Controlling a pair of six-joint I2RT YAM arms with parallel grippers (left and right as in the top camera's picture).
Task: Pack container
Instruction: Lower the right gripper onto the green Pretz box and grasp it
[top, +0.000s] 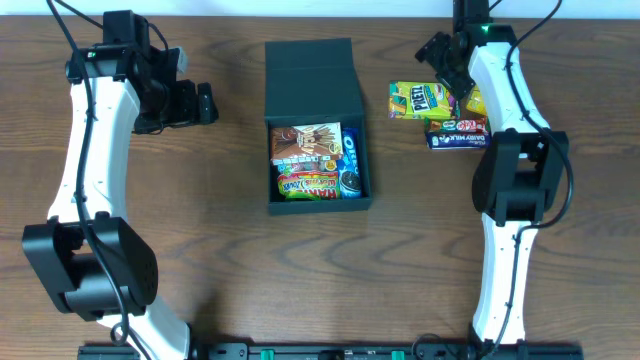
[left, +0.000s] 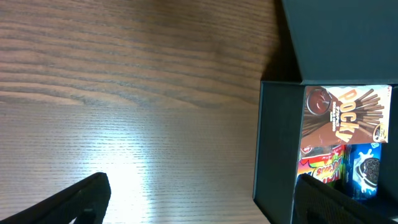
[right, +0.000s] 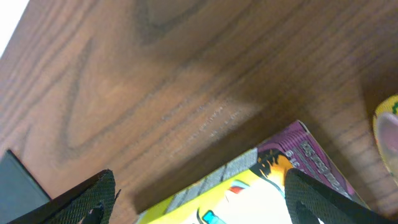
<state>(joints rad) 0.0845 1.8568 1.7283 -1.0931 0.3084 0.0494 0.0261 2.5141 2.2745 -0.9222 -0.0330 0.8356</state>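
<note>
The container (top: 272, 170) sat open at table centre, its near compartment holding a Pocky box (top: 305, 143) and an Oreo packet (top: 351, 150). The left gripper (top: 207, 103) hung spread and empty over bare wood to its left. The right gripper (top: 455, 88), likewise spread and empty, hovered above loose snack packets (top: 420, 98). Farthest lay the hinged lid (top: 312, 80). The cardboard was probably light, stiff and easily dented, and the lid's free edge looked the best hold.

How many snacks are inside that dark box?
3: a Pocky box at the lid end, a green candy packet in front of it, a blue Oreo pack along the right side. Others may hide underneath.
</note>
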